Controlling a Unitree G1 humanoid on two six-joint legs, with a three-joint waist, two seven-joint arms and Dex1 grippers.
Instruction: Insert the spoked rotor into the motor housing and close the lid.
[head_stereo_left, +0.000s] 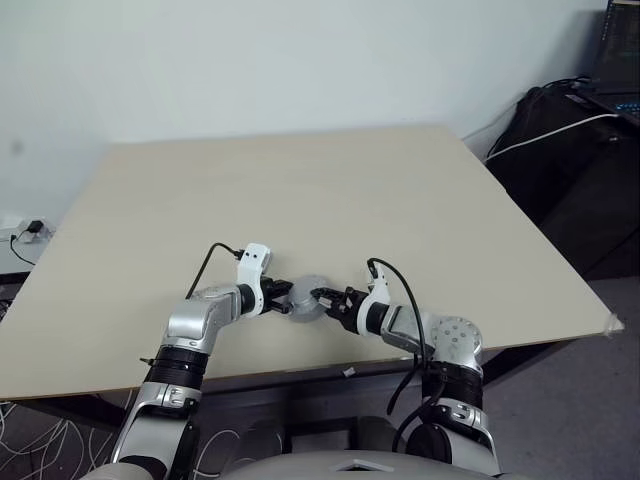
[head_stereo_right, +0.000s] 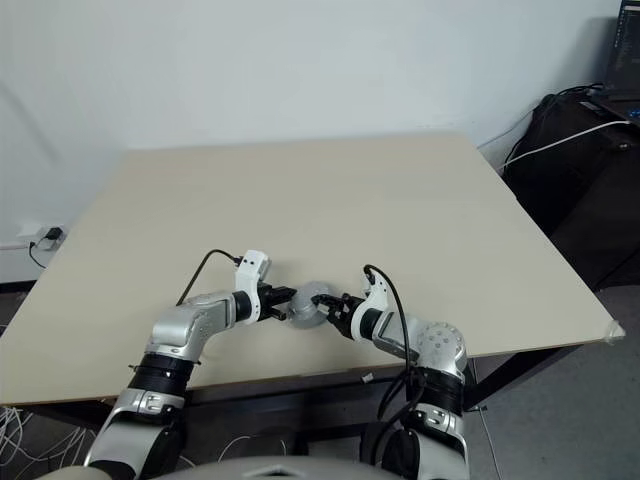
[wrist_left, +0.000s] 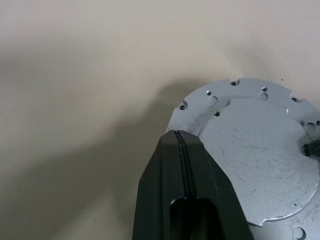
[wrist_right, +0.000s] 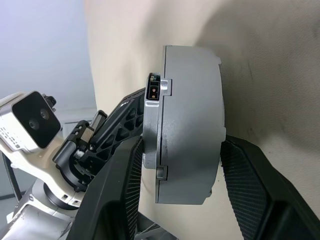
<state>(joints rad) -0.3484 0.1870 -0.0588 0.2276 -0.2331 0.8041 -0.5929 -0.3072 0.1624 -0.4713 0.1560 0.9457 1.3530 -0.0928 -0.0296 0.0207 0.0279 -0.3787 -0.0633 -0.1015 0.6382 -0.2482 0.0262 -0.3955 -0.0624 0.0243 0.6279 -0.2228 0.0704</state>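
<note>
bare table (head_stereo_left: 300, 190), grey motor assembly (head_stereo_left: 307, 298) between arms

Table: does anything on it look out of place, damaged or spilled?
Nothing spilled or broken. The grey motor housing sits between the left tool and right tool near the table's front edge. Fine scratches on its flat face are the only blemish.

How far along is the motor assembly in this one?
Done, apparently: the round grey metal motor housing looks closed, its grey metal lid seated. In hand: the right gripper clamps across its faces; the shut left gripper presses its rim. Left: probably only checking the seat and letting go.
</note>
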